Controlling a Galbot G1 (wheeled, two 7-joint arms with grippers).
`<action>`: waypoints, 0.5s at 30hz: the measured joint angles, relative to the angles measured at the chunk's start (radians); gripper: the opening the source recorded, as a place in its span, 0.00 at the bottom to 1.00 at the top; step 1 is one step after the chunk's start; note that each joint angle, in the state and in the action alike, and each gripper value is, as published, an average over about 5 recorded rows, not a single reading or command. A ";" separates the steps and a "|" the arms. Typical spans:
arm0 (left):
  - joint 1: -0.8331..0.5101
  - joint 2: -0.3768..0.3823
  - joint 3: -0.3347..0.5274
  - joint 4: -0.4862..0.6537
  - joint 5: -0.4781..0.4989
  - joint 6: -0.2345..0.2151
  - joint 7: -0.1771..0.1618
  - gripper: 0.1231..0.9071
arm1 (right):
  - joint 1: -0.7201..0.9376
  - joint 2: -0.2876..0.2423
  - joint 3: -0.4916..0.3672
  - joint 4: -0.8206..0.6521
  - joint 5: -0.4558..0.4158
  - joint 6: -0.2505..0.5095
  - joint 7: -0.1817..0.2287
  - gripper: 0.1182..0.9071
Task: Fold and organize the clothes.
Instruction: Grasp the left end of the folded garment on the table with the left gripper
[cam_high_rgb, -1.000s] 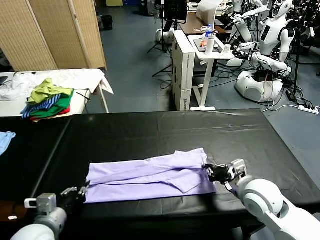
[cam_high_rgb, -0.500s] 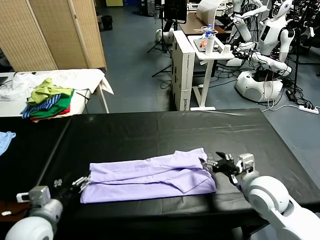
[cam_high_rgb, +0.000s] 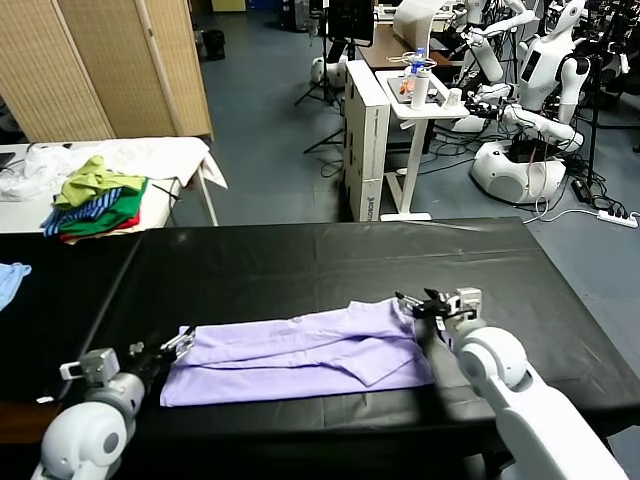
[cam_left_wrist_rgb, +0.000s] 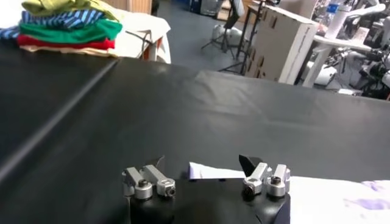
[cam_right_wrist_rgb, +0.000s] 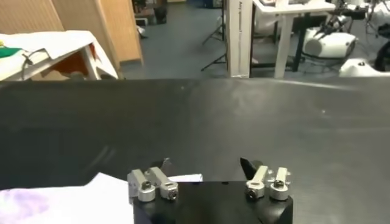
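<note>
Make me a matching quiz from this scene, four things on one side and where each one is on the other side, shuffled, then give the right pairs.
Things:
1. lavender T-shirt
2. heap of green, striped and red clothes
3. left claw
4. right claw

Places:
A. on the white-covered table beyond the black one
B. at the shirt's right end, open
C. lying flat near the front of the black table
D. at the shirt's left end, open

Pairs: 1-C, 2-A, 3-D, 4-B
</note>
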 joint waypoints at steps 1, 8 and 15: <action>-0.001 0.000 0.001 0.005 0.000 0.000 0.002 1.00 | -0.001 0.002 -0.001 -0.001 -0.001 -0.001 0.000 0.77; -0.018 -0.004 0.018 0.037 0.008 -0.005 0.015 0.99 | -0.003 0.008 -0.001 -0.001 -0.003 -0.002 0.001 0.62; -0.034 -0.009 0.027 0.065 0.014 -0.012 0.025 0.82 | -0.010 0.009 0.001 0.000 -0.004 -0.001 0.001 0.20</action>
